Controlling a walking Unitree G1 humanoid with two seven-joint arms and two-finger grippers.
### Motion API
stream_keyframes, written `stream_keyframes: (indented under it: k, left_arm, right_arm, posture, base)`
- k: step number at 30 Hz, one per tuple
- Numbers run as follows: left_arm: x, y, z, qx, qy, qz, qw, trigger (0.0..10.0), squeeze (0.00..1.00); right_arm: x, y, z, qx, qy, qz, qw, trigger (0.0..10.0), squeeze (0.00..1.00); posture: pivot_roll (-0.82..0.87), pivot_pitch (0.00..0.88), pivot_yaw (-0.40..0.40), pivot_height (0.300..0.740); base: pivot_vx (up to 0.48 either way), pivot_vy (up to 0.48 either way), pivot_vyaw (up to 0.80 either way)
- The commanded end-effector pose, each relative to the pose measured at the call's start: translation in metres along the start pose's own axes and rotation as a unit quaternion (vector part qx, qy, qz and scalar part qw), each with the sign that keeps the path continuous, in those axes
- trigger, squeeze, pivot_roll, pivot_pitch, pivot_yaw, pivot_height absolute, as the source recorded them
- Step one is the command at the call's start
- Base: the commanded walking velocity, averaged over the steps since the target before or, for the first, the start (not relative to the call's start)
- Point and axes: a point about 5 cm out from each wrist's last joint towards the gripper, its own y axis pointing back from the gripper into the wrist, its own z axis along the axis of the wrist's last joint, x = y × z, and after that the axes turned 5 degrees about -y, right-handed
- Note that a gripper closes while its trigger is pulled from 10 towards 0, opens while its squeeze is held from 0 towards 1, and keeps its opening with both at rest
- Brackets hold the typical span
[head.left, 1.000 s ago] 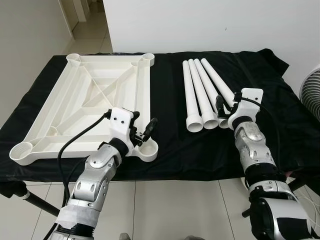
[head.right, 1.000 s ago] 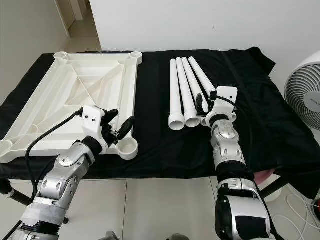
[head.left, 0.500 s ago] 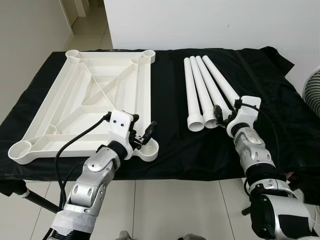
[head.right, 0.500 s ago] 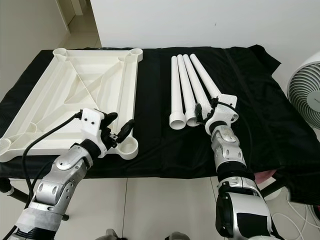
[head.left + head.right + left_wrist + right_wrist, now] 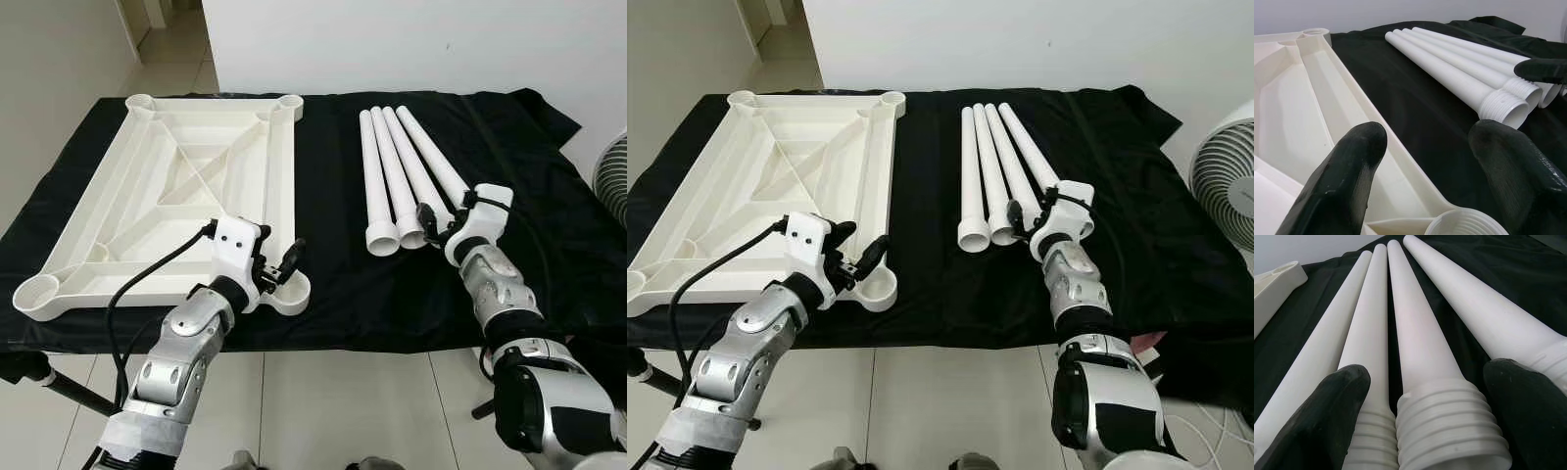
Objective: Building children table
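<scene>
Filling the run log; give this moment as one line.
left gripper: open over tabletop corner socket | right gripper: open around third leg threaded end | nothing held

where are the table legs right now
The four white table legs lie side by side on the black cloth, right of the upturned tabletop.

I see a black cloth [image 5: 1117,176] draped over the counter, wrinkled at its far right corner | white fan [image 5: 1225,181] standing off the counter's right end, grille cut by the frame edge | pale tiled floor [image 5: 950,401] below | white wall [image 5: 1019,39] behind | doorway floor [image 5: 784,59] far left
</scene>
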Motion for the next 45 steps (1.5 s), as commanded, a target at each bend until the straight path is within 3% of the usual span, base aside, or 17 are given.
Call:
stream_keyframes:
  k: [1, 3, 10, 11, 12, 13, 14, 15, 27, 38, 39, 45]
  left_arm:
    - [0.0, 0.002, -0.001, 0.001, 0.0, -0.001, 1.0, 10.0, 0.0]
    - [0.0, 0.002, 0.0, 0.001, 0.002, 0.001, 1.0, 10.0, 0.0]
    - [0.0, 0.0, 0.0, -0.002, 0.005, 0.002, 1.0, 10.0, 0.0]
    - [0.0, 0.0, 0.0, -0.002, 0.004, 0.001, 1.0, 10.0, 0.0]
    - [0.0, 0.0, 0.0, -0.002, 0.004, 0.001, 1.0, 10.0, 0.0]
    - [0.001, -0.001, 0.001, -0.002, 0.003, 0.001, 1.0, 10.0, 0.0]
    - [0.001, -0.001, 0.001, -0.002, 0.003, 0.001, 1.0, 10.0, 0.0]
    - [0.001, -0.002, 0.001, -0.003, 0.003, 0.001, 1.0, 10.0, 0.0]
    - [0.002, -0.003, 0.002, -0.006, 0.005, 0.01, 1.0, 10.0, 0.0]
    - [0.0, -0.007, 0.002, -0.01, 0.004, 0.012, 1.0, 10.0, 0.0]
    - [-0.001, -0.007, 0.002, -0.01, 0.004, 0.012, 1.0, 10.0, 0.0]
    - [-0.003, -0.01, 0.003, -0.014, 0.014, 0.011, 1.0, 10.0, 0.0]
  right_arm:
    - [-0.006, 0.004, -0.017, 0.034, -0.024, -0.012, 0.999, 10.0, 0.0]
    - [-0.007, 0.006, -0.02, 0.038, -0.04, -0.014, 0.998, 10.0, 0.0]
    - [-0.009, 0.008, -0.028, 0.05, -0.033, -0.012, 0.998, 10.0, 0.0]
    - [-0.008, 0.009, -0.029, 0.053, -0.027, -0.004, 0.998, 7.0, 0.0]
    - [-0.008, 0.009, -0.029, 0.053, -0.027, -0.004, 0.998, 7.0, 0.0]
    - [-0.006, 0.009, -0.03, 0.056, -0.024, 0.004, 0.998, 0.0, 0.0]
    - [-0.006, 0.009, -0.03, 0.056, -0.024, 0.004, 0.998, 0.0, 0.0]
    - [-0.005, 0.008, -0.031, 0.062, -0.019, 0.009, 0.998, 10.0, 0.0]
    - [-0.001, 0.01, -0.041, 0.092, 0.019, 0.017, 0.995, 10.0, 0.0]
    - [0.006, 0.006, -0.028, 0.045, 0.053, 0.038, 0.997, 10.0, 0.0]
    - [0.008, 0.005, -0.025, 0.04, 0.036, 0.045, 0.998, 0.0, 0.0]
    - [0.013, 0.005, -0.024, 0.04, 0.03, 0.07, 0.996, 0.0, 0.0]
  posture:
    - [-0.1, 0.054, 0.04, 0.74]
    - [-0.1, 0.053, 0.042, 0.74]
    - [-0.11, 0.052, 0.05, 0.74]
    - [-0.11, 0.051, 0.053, 0.74]
    - [-0.11, 0.051, 0.053, 0.74]
    - [-0.11, 0.051, 0.053, 0.74]
    - [-0.11, 0.051, 0.053, 0.74]
    - [-0.11, 0.05, 0.055, 0.74]
    - [-0.11, 0.049, 0.053, 0.74]
    - [-0.12, 0.043, 0.046, 0.74]
    - [-0.12, 0.043, 0.046, 0.74]
    - [-0.12, 0.037, 0.047, 0.74]
  base:
    - [0.0, 0.0, 0.0]
    - [0.0, 0.0, 0.0]
    - [0.0, 0.0, 0.0]
    - [0.0, 0.0, 0.0]
    - [0.0, 0.0, 0.0]
    - [0.0, 0.0, 0.0]
    - [0.0, 0.0, 0.0]
    - [0.0, 0.0, 0.0]
    - [0.0, 0.0, 0.0]
    - [0.0, 0.0, 0.0]
    - [0.0, 0.0, 0.0]
    - [0.0, 0.0, 0.0]
